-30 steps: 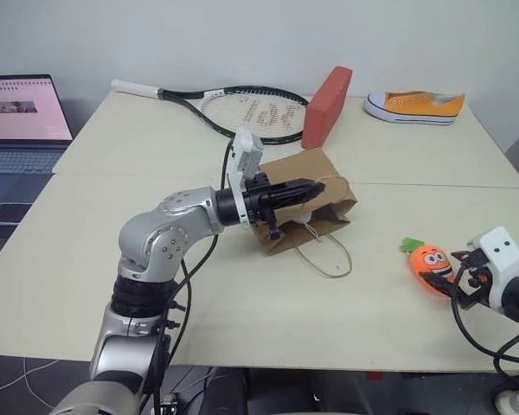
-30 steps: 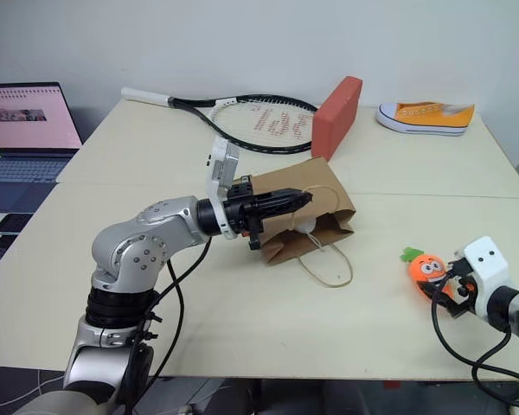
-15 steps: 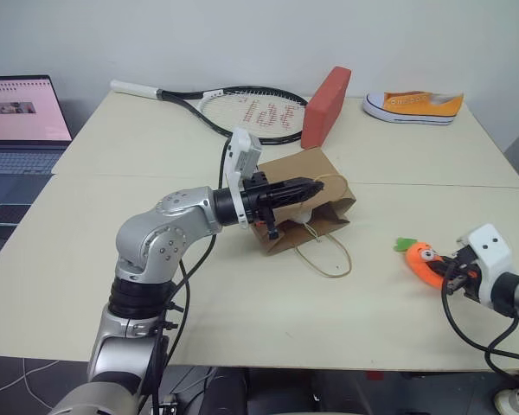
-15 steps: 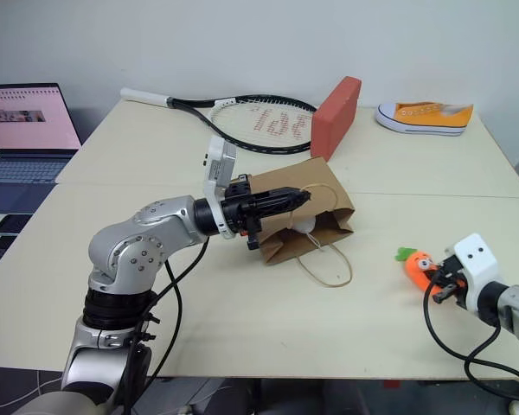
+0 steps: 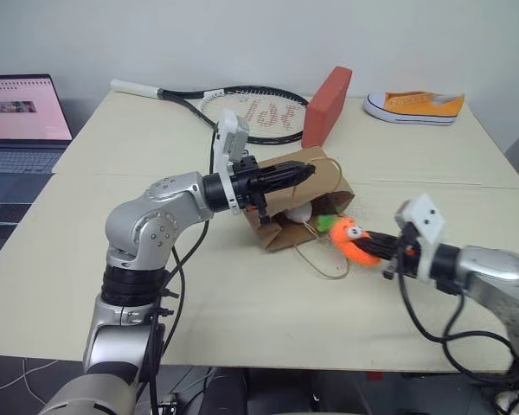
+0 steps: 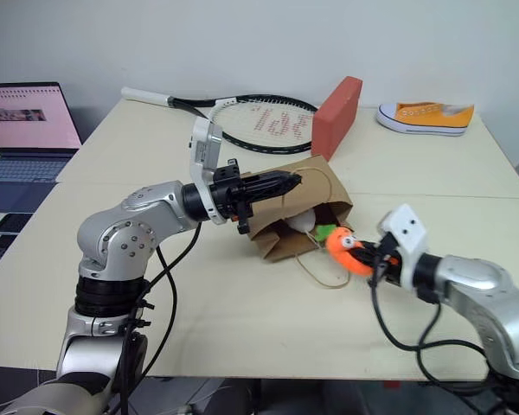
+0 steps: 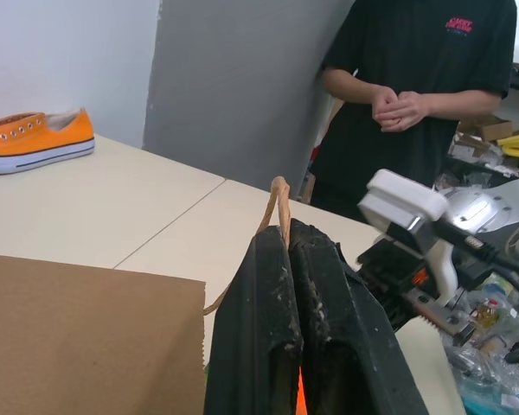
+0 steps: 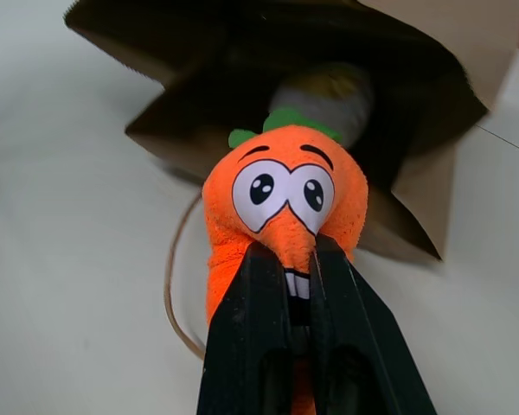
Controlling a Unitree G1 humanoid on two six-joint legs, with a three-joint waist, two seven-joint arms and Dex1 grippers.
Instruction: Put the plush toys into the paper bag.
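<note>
The left arm reaches across in front of the torso, elbow bent, with the left gripper (image 5: 301,172) pointing roughly level toward the robot's right, its black fingers (image 7: 277,311) pressed together. The right arm comes in from the right side, forearm angled inward, the right gripper (image 8: 299,285) clamped tight, fingers nearly touching.

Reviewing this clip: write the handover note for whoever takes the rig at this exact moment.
Left gripper: shut on the bag's upper handle, holding the mouth up.
Right gripper: shut on the carrot, held just in front of the mouth, green top towards it.
Bag: lying on its side on the table, mouth towards the right arm.
Egg toy: already inside, near the mouth.
Done: egg bagged, carrot picked up.
Left: push the carrot into the bag, release it, withdraw, let go of the handle.
</note>
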